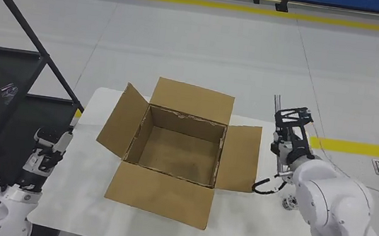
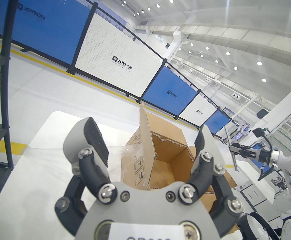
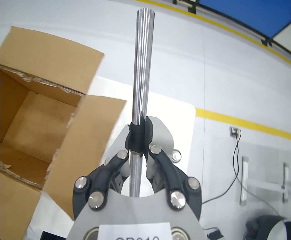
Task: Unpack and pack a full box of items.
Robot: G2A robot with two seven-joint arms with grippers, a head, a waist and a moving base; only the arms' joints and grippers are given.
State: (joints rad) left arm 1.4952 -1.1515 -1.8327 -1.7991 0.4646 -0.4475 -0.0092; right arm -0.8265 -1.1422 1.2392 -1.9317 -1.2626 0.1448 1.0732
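While my right end effector is gripping a shiny metal rod near the right edge of the worktop, the cardboard box is sitting at the worktop's middle with all its flaps spread open. My left end effector is hanging released by the left edge.

Brown cardboard box; shiny silver rod; white table; yellow floor line.
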